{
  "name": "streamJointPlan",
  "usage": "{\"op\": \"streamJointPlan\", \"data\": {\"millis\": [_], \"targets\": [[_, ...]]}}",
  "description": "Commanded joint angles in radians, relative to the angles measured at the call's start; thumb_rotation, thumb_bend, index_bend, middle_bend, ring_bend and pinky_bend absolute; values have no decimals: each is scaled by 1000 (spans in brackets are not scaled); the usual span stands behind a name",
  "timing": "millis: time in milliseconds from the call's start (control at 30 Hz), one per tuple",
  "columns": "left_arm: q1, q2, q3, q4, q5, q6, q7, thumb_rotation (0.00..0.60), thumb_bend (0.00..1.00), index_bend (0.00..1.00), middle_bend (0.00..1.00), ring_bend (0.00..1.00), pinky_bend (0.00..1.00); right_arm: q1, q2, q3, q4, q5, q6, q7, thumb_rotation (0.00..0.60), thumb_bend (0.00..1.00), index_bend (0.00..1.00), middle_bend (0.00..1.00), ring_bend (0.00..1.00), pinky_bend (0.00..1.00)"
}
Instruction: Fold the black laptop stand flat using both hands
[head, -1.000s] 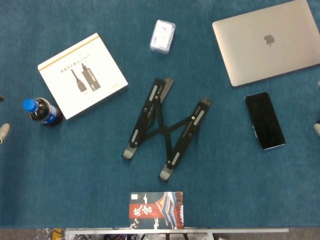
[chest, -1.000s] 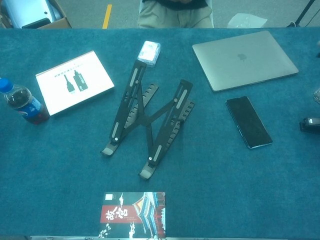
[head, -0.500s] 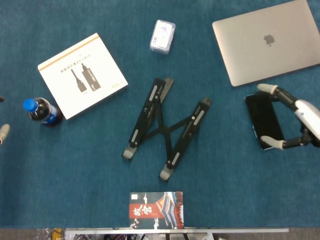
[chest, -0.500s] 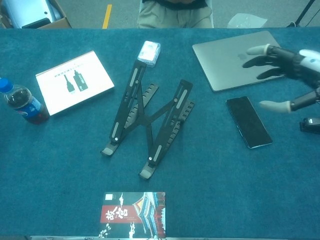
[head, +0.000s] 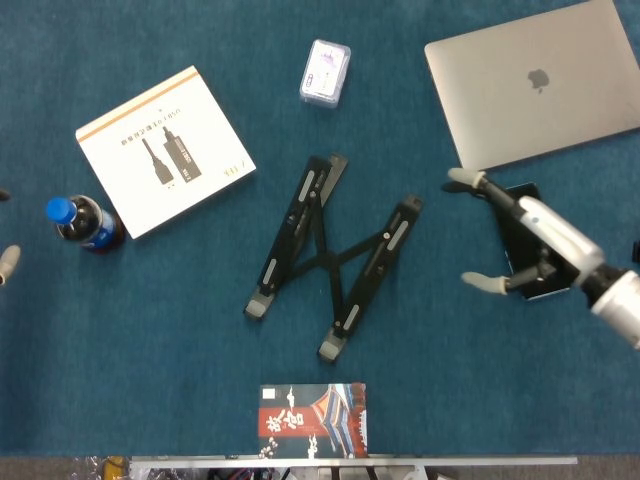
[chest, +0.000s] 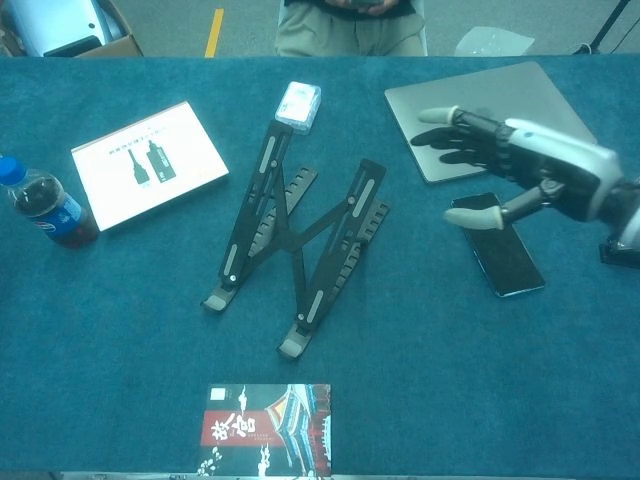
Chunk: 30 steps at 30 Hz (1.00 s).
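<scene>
Black laptop stand unfolded, right hand spread nr phone

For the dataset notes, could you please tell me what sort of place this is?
Probably an office or lab workbench: a table covered in blue cloth carries a closed laptop, a phone and a black laptop stand, with a person seated behind it.

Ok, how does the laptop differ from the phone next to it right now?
The laptop is silver with an Apple logo; the phone is black and plain. The laptop is far larger. The laptop lies fully in view in the head view, while the right hand hovers over the phone, hiding part of it. Both lie flat on the blue table.
</scene>
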Motion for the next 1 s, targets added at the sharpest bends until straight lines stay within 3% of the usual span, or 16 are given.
{"op": "streamJointPlan", "data": {"millis": [33,467,1000], "targets": [[-3,-1,0,6,2,-3,-6,600,214,340,370,272,247,24,-56,15,37,35,-17,14,600,188,40,127,0,59],[-4,-3,1,39,-4,-10,-40,600,214,340,370,272,247,100,-227,38,113,60,-57,62,600,188,40,126,0,59],[2,-13,13,54,-4,-16,-68,600,215,342,373,272,247,143,-240,1,41,-20,-10,125,600,189,41,126,0,59]]}}
